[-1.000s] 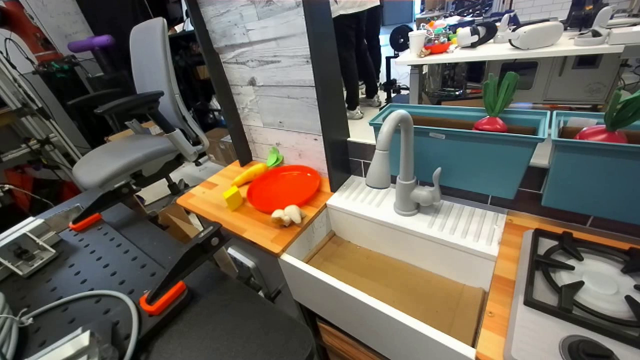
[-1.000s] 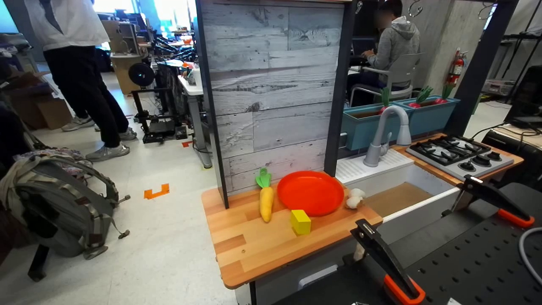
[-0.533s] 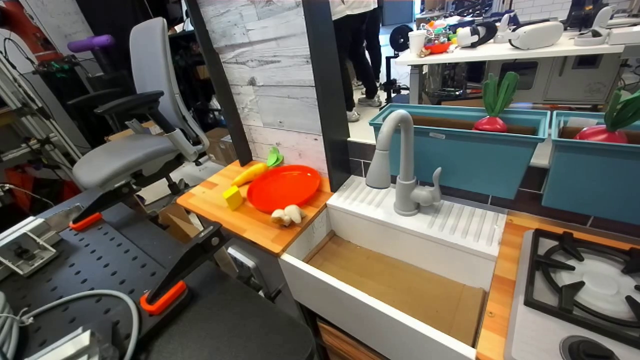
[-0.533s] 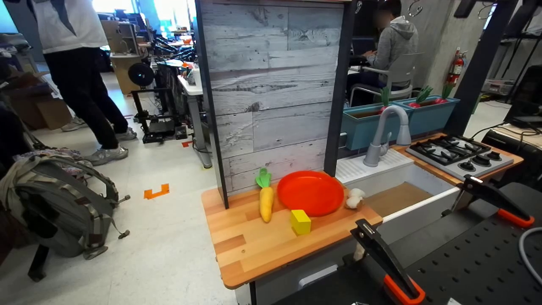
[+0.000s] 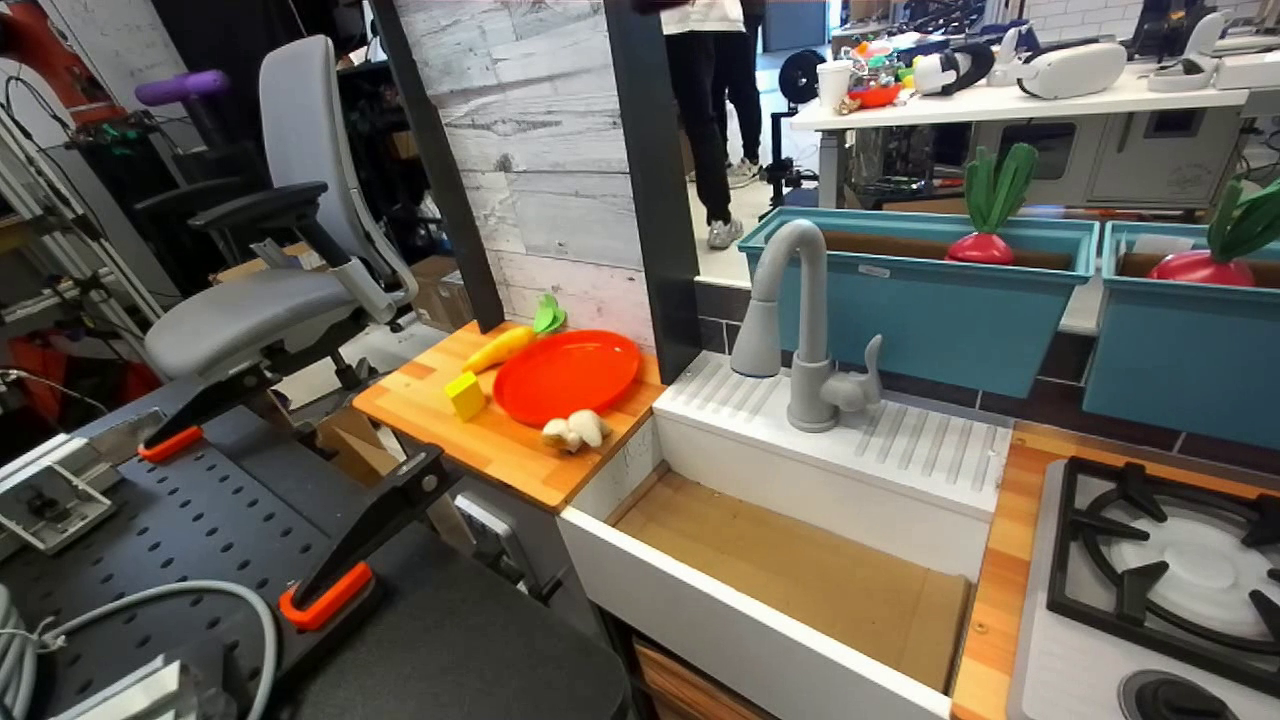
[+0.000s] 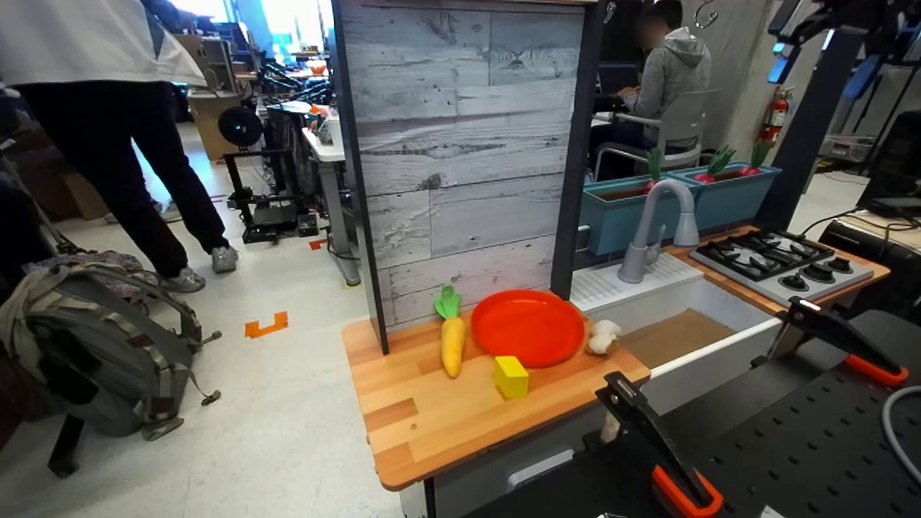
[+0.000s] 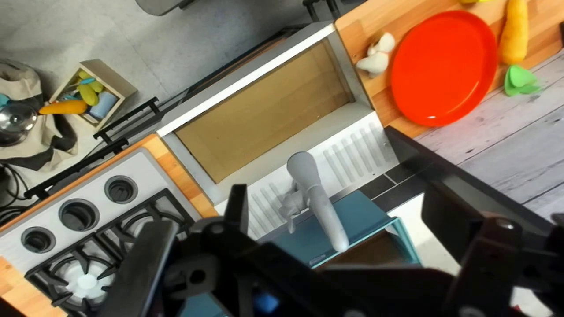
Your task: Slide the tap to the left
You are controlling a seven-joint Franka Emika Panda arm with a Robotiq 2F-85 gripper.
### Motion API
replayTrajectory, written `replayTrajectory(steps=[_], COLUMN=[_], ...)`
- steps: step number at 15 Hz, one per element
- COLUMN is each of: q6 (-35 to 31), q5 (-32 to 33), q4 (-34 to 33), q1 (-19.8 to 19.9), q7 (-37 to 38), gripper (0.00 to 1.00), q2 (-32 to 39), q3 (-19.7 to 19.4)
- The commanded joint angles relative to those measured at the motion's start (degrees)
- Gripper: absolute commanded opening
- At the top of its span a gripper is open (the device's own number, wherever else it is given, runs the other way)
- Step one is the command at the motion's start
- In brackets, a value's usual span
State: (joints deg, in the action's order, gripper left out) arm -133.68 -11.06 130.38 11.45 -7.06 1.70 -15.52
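Observation:
The tap, a matte grey gooseneck spout, stands at the back of the white sink in both exterior views [image 5: 815, 310] [image 6: 645, 223]. Its spout end points over the sink's left half in an exterior view. A short grey lever [image 5: 868, 380] sits beside its base. My gripper [image 6: 820, 72] is high at the top right in an exterior view, well above the counter. In the wrist view my gripper [image 7: 337, 207] is open and empty, its fingers wide apart. The tap [image 7: 324, 207] shows between them, farther down and not touched.
The sink [image 5: 760, 610] has a cardboard floor. A stove [image 5: 1190, 560] lies on one side; a red plate [image 5: 567, 377], yellow carrot [image 5: 500, 348], yellow block [image 5: 465, 396] and garlic [image 5: 575, 431] on the other. Blue planters [image 5: 920, 320] and a dark post [image 5: 655, 200] stand behind.
My gripper has come down into view at the top right of an exterior view, its fingers now showing. The tap has not moved. A person behind has shifted position.

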Motion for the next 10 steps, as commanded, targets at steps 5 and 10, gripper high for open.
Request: replayTrajectory(steps=[5,10], q6=[-12.44,-14.87], q5=[0.42,1.91], q4=[-6.03,-11.31], q1=[0.85,0.19], q7=[2.13,4.3], gripper=[1.0,1.0], q2=[14.87,22.11], q3=[2.71,4.64])
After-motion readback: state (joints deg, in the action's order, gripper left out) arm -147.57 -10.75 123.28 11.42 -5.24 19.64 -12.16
